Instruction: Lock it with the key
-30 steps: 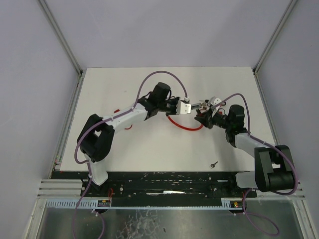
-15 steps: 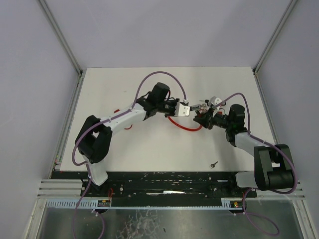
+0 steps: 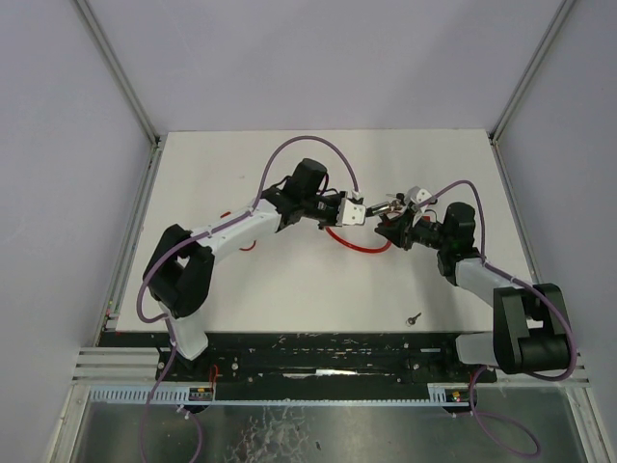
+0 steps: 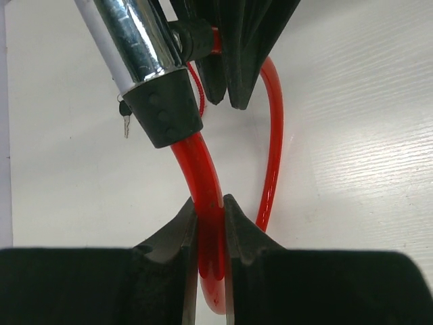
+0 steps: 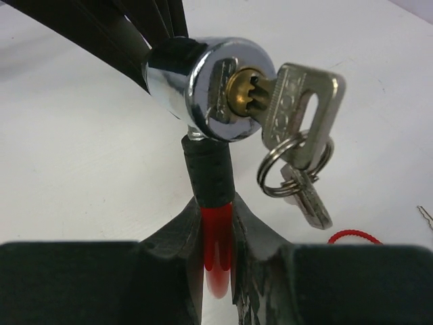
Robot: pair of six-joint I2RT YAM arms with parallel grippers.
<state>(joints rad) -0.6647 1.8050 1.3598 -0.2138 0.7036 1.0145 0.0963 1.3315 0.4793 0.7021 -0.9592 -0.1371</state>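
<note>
The left tool [image 4: 210, 203] is squeezing the red cable [image 4: 203, 172] tight between its two black fingers. The left wrist view is showing this close up. It is also showing the cable going up into a black collar [image 4: 162, 115] on a shiny metal tube, and then looping away over the white surface [image 3: 289, 289].

The right tool [image 5: 215, 206] is pinching the other end of the red cable, just under a black sleeve [image 5: 210, 169]. The right wrist view is showing what is sitting above it. There the round shiny lock head [image 5: 196, 78] is facing the camera, and the key [image 5: 301, 101] is sticking into its brass keyhole. A key ring [image 5: 287, 169] is hanging from the key, with a second key [image 5: 308, 196] dangling on it.

The top view is showing the whole picture. The two tools are meeting tip to tip near the middle of the surface and holding the lock up between them. The red cable is hanging down in a loop under them and staying off the surface. This view is also showing a small loose key [image 3: 415, 316] lying alone near the front edge, well apart from the lock. The lock and its key are too small there to make out clearly.
</note>
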